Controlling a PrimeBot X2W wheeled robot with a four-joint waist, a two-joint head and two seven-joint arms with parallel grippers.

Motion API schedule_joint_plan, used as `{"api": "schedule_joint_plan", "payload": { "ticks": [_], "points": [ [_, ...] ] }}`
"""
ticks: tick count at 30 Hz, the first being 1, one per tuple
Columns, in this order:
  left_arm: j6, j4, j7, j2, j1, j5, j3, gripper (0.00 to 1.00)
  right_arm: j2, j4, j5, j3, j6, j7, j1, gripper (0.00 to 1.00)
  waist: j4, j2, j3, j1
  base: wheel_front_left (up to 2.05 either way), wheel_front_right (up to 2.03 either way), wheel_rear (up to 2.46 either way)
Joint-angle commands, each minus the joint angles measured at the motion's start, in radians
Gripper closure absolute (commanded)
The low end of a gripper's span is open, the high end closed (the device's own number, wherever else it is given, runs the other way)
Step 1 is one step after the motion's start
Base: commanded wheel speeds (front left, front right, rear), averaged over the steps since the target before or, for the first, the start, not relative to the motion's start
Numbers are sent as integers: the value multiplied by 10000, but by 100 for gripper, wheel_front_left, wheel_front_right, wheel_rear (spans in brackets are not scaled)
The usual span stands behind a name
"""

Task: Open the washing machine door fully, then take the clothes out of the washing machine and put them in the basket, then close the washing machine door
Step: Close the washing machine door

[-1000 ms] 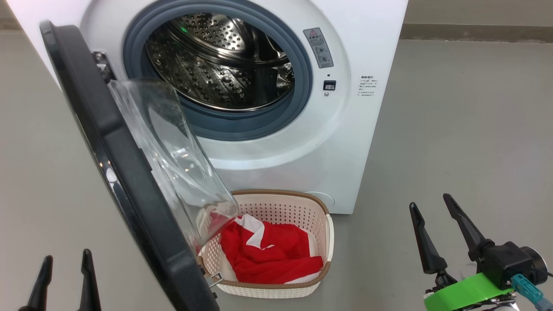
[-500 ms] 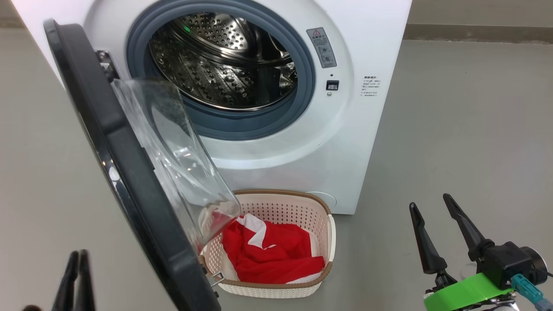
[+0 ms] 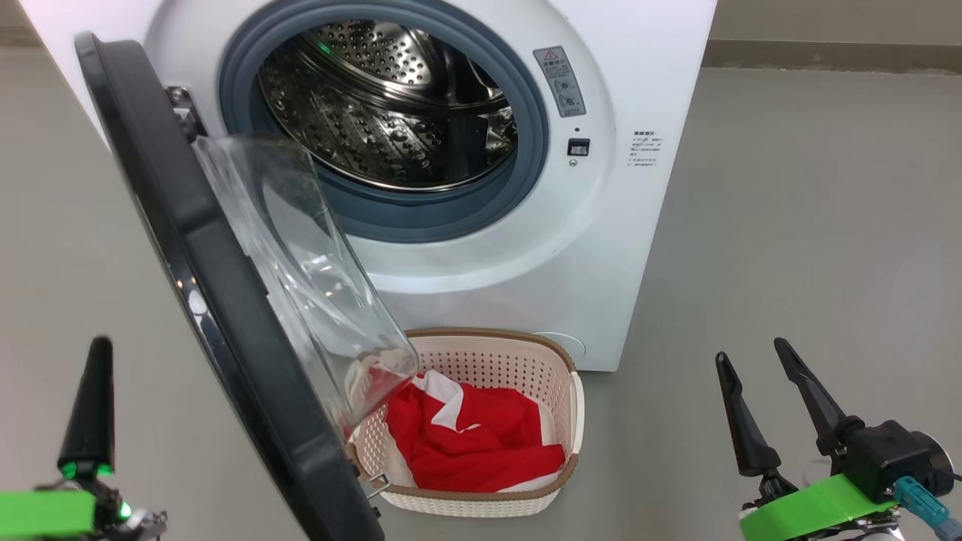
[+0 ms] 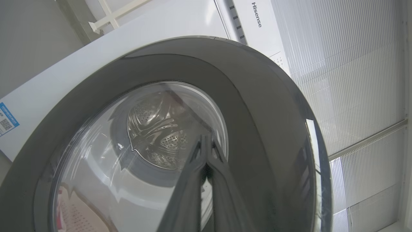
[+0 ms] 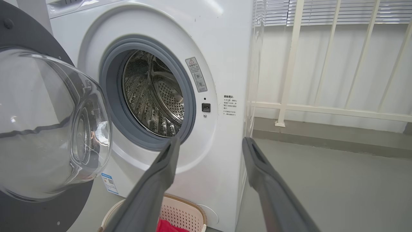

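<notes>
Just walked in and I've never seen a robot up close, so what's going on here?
A two-armed robot is unloading a washing machine. The red clothes lie in the basket in front of it, and the drum looks empty. The door stands open. The left claw is shut and empty on the door's outer side; the right claw is open, holding nothing. Closing the door seems to be what is left.

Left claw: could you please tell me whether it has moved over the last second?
Yes. The left claw has risen up the head view alongside the door, which has stayed put, and it has shut.
</notes>
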Motion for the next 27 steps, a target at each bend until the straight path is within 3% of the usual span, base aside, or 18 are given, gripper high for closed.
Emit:
{"api": "schedule_joint_plan", "payload": {
  "ticks": [1,6,13,19,27],
  "points": [
    [362,-575,478,163,-528,-472,376,100,-91,-232,126,160,63,-63,-151,0,4,0,10,0,0,0,0],
    [1602,-1344,1832,407,-905,-1657,313,100,-123,-215,134,178,63,-63,-189,0,-37,0,67,0,0,0,0],
    [2491,-2116,2607,585,-1234,-2262,166,100,-168,-231,141,201,63,-63,-288,0,-160,0,228,0,0,0,0],
    [2718,-2481,2730,525,-1409,-2322,-141,100,-252,-274,143,228,63,-63,-428,0,-379,0,530,0,0,0,0],
    [2601,-2523,2514,361,-1760,-2274,-578,100,-379,-307,169,336,63,-63,-747,0,-859,0,988,0,0,0,0]
  ]
}}
